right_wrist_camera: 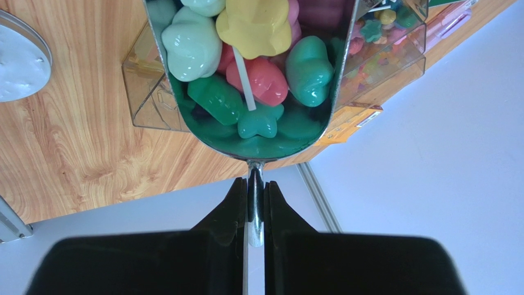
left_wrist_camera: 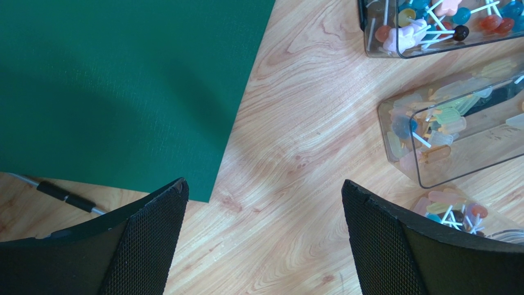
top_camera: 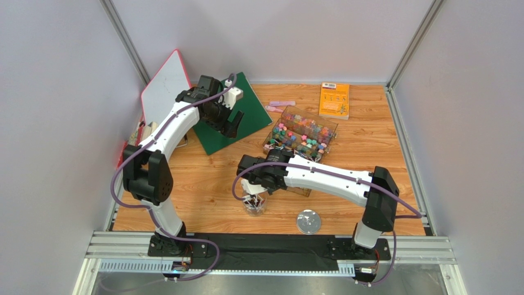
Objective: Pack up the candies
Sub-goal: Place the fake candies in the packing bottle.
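Note:
My right gripper is shut on the thin handle of a metal scoop. The scoop holds several candies: yellow, pale mint, green, teal and pink-red, one on a white stick. In the top view the right gripper hangs behind and to the right of a small clear jar with a few candies inside. A clear box of multicoloured candies lies behind it. My left gripper is open and empty at the edge of the green mat, above bare wood.
A round metal lid lies near the front edge. An orange booklet and pale pink strips lie at the back. A white board with a red rim leans at the left wall. A second clear container stands right of the left gripper.

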Action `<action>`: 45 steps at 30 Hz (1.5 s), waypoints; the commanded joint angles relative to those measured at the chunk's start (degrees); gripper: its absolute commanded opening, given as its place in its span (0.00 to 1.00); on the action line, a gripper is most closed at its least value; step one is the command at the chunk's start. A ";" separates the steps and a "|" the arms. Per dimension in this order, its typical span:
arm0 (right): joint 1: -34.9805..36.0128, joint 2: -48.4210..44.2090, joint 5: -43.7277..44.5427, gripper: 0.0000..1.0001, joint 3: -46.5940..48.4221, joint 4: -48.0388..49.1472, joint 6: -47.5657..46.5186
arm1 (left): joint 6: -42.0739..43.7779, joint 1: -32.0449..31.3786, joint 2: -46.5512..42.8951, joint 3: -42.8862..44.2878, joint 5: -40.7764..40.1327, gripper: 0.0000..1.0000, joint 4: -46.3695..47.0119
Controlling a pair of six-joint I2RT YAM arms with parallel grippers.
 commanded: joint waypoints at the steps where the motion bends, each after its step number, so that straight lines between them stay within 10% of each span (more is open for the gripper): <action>1: 1.36 -0.41 5.07 0.00 2.08 -9.34 1.00 | -1.37 0.14 -3.30 0.18 0.93 1.00 1.33; 45: 7.86 -3.57 12.18 0.00 -1.69 -17.60 -0.14 | -2.51 0.14 -5.58 -0.70 0.84 1.00 1.95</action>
